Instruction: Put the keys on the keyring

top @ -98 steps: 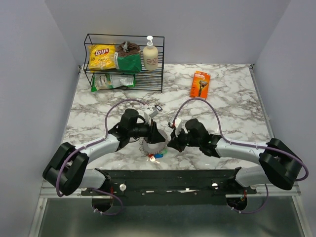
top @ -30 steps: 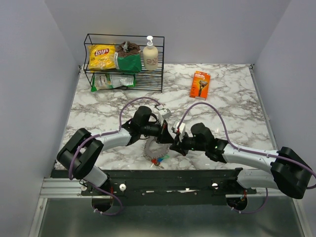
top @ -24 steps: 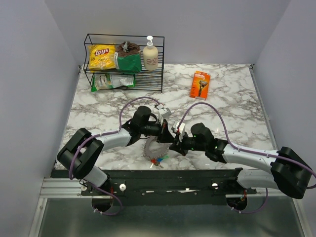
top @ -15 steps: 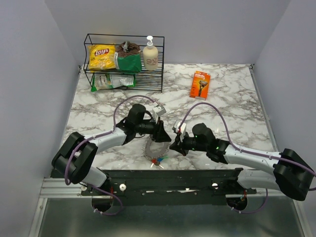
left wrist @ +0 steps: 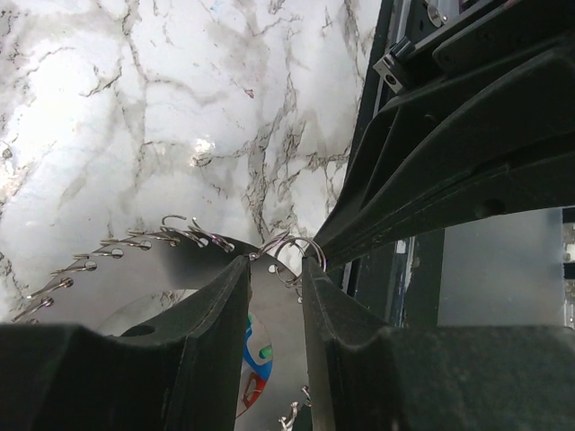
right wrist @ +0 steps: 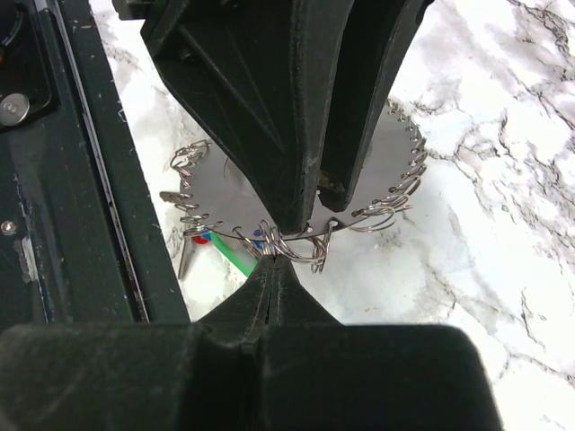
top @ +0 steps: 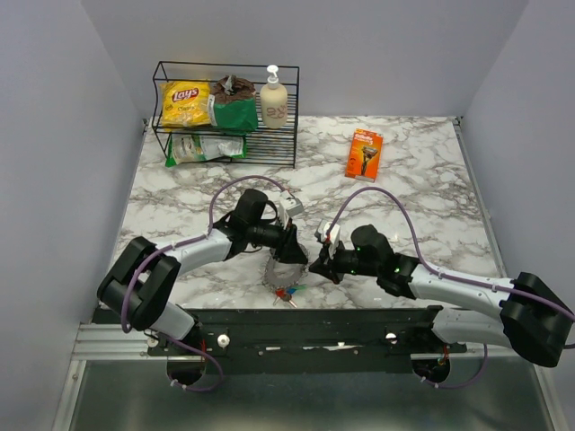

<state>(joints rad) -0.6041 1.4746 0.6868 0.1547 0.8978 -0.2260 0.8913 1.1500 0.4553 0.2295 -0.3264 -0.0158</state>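
Note:
The keyring [top: 286, 268] is a grey metal disc with small wire loops round its rim; it sits between both grippers near the table's front edge. The keys [top: 286, 293], with red, blue and green heads, lie just below it, partly under its edge [right wrist: 202, 241]. My left gripper [top: 298, 256] stands over the disc [left wrist: 171, 269] with its jaws a little apart [left wrist: 275, 262], a small wire loop at their tips. My right gripper [right wrist: 274, 262] is shut, its tips pinched on a wire loop at the disc's [right wrist: 229, 193] rim, facing the left fingers [right wrist: 269, 135].
A black wire rack [top: 225, 112] with crisps, bags and a soap bottle stands at the back left. An orange razor box [top: 364, 153] lies at the back right. The black mounting rail [top: 305, 323] runs just in front of the keys.
My left gripper, already a little open, has opened slightly wider and its wrist has shifted slightly left over the disc. The right gripper stays shut at the rim.

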